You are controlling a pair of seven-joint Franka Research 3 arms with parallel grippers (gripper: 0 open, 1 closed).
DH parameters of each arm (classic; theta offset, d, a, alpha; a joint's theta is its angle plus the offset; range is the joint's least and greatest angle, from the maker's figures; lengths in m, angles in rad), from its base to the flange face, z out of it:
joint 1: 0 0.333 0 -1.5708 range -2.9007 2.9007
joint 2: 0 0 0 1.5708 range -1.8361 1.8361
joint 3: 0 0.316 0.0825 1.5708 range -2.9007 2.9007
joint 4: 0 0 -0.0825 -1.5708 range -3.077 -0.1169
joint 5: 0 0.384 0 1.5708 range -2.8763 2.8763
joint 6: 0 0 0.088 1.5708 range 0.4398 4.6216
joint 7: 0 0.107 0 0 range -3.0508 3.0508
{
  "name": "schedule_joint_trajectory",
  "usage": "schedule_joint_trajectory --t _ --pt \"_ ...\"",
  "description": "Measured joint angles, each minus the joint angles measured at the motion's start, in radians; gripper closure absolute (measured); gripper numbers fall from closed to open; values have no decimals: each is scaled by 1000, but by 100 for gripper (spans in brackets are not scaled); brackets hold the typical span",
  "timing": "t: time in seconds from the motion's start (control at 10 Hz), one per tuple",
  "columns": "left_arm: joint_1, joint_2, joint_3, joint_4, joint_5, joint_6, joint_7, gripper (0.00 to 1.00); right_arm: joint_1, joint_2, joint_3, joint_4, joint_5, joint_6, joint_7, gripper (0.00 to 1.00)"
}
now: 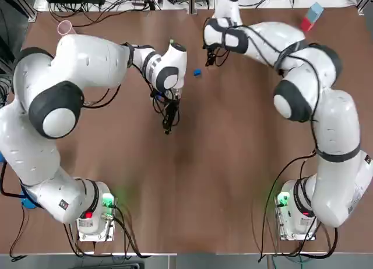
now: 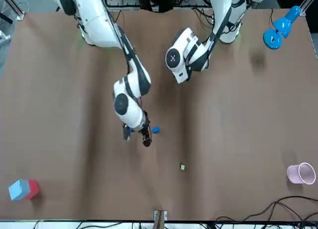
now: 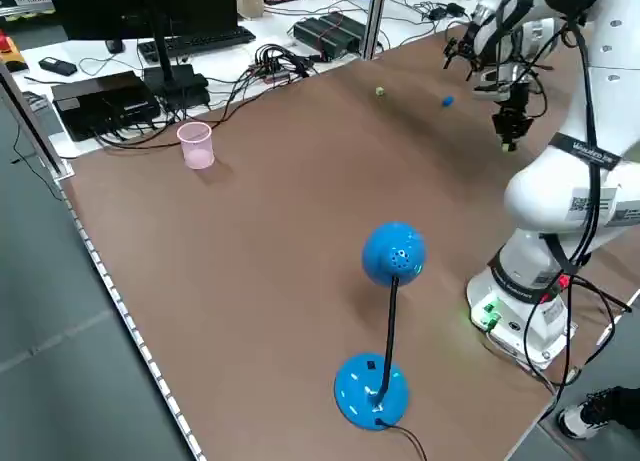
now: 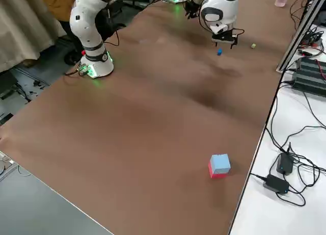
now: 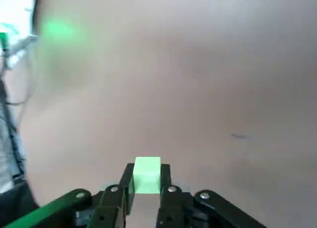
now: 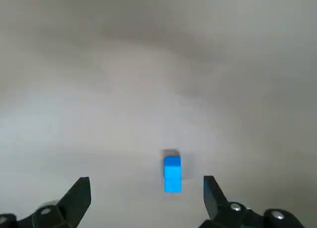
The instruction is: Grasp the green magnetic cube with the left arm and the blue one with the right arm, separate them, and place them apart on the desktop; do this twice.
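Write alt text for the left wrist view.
A small green cube is clamped between the left gripper's two black fingers, over the brown tabletop. A green light glows in the background.

Near half of counter [image 1: 198, 187] is lying open between arm bases | left tool [image 5: 147, 181], gripping green cube [image 5: 147, 169], is hanging left of centre | blue cube [image 6: 172, 173] is sitting just left of spread right tool [image 6: 146, 184] fingers | pink cup [image 1: 65, 27], red-blue block [image 1: 310, 18] are standing at far corners

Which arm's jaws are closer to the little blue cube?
Right. The right gripper hovers right by the blue cube, jaws open; the left gripper is well back toward the bases.
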Motion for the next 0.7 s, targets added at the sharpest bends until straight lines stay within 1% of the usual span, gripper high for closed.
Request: schedule_joint_trajectory --t 0.1,0.2,0.3,0.4,0.5,0.7 --pt "-1 -9 -33 -21 -9 -37 -9 76 -28 -48 8 -54 0 -2 -51 0" --pt "-5 -9 -64 -53 -15 -39 -13 76 -49 -87 12 -95 -1 -9 -100 0" --pt "-12 -9 -83 -78 -19 -34 -16 75 -67 -118 13 -121 -9 -40 -141 0" --pt "-15 -9 -86 -87 -21 -31 -17 69 -82 -137 13 -135 -40 -73 -165 0" --pt "-14 -6 -84 -89 -21 -29 -17 65 -93 -145 14 -141 -75 -87 -168 0" --pt "-7 8 -82 -90 -21 -2 -14 33 -100 -146 16 -146 -87 -89 -168 0"
